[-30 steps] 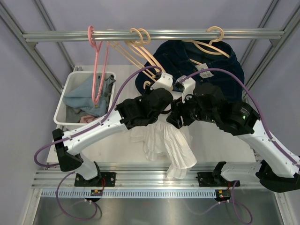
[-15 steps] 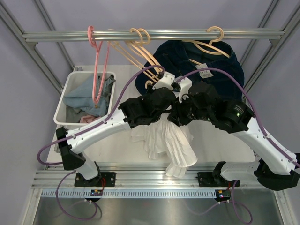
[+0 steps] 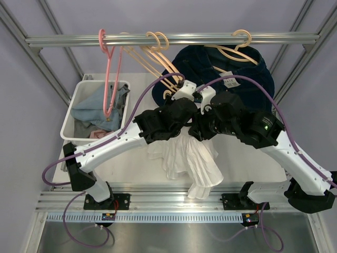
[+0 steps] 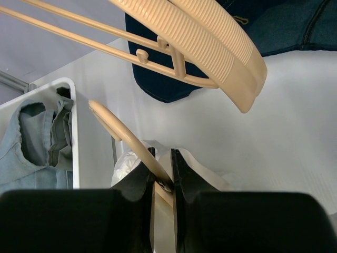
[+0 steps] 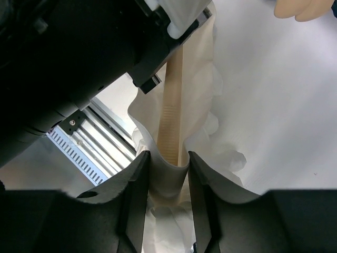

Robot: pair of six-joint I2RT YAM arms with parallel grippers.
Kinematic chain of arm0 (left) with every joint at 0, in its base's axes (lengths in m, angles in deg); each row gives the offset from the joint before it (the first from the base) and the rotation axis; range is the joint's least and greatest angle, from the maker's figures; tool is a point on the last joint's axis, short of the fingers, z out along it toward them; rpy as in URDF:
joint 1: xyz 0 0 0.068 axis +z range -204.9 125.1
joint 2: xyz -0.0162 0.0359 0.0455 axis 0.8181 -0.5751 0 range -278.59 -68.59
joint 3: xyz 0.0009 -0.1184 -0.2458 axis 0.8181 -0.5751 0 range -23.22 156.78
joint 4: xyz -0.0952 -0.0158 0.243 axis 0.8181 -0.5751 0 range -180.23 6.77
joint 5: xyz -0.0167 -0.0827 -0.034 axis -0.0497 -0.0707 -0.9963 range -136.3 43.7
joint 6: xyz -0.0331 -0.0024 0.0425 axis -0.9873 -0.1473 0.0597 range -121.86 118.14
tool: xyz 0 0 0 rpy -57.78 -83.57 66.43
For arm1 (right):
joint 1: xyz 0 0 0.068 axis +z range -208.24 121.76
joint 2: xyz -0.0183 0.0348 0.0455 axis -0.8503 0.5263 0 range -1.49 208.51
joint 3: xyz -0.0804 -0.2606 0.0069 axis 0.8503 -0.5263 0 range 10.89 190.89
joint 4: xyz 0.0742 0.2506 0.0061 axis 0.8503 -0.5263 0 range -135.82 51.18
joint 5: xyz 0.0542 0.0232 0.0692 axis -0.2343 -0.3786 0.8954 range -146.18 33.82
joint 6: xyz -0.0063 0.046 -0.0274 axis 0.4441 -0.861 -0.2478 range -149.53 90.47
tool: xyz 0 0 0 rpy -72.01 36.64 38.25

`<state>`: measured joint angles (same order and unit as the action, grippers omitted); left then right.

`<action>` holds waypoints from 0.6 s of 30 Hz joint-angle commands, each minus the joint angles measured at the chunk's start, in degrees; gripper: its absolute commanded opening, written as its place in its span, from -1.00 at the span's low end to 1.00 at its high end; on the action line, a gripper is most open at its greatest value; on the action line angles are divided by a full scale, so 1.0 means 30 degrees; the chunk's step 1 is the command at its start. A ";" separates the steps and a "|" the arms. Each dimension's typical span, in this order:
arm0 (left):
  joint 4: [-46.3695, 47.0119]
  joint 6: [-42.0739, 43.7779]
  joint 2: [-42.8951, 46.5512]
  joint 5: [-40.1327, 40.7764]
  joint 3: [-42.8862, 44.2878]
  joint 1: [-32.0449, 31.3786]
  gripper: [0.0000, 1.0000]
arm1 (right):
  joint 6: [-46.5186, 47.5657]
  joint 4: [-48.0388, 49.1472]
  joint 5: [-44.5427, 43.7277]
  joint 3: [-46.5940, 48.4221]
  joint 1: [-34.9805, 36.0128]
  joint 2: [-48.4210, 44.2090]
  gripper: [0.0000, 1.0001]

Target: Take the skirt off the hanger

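My left gripper (image 4: 162,180) is clamped narrow on the hook of the hanger (image 4: 122,134). My right gripper (image 5: 168,167) is half closed on a fold of the skirt (image 5: 213,132). The skirt hangs white and bunched from that hanger, between my two wrists, draping toward the near edge of the table (image 5: 279,105). The hanger's ribbed arm runs into the same fold. The cloth hides it, but I think the arm sits between my right pads too. If so, a pull would drag hanger and skirt together, wrench the hanger from my left hold, or strain the waistband. A thin pinch could also slip off.
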<state>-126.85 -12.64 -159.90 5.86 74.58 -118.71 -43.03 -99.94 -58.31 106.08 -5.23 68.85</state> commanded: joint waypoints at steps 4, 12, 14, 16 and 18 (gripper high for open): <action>0.0827 -0.0242 -0.0063 -0.0043 0.0301 -0.0262 -1.00 | 0.0544 0.2267 0.1000 0.0524 0.0170 0.0224 0.00; 0.0886 -0.0184 -0.0209 -0.0072 0.0242 -0.0233 -1.00 | 0.0397 0.2883 0.1705 0.0524 0.0170 -0.0274 0.09; 0.0915 -0.0242 -0.0209 -0.0102 0.0184 -0.0233 -1.00 | 0.0310 0.3118 0.1532 0.0494 0.0170 -0.0480 0.10; 0.0916 -0.0272 -0.0209 -0.0160 0.0184 -0.0233 -1.00 | 0.0280 0.3352 0.1414 0.0436 0.0170 -0.0625 0.09; 0.0944 -0.0301 -0.0209 -0.0161 0.0155 -0.0233 -1.00 | 0.0193 0.3499 0.1239 0.0435 0.0171 -0.0743 0.08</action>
<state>-125.03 -12.64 -159.70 5.29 74.58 -118.93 -43.22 -99.87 -58.44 106.06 -5.60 68.48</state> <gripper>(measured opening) 0.126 0.538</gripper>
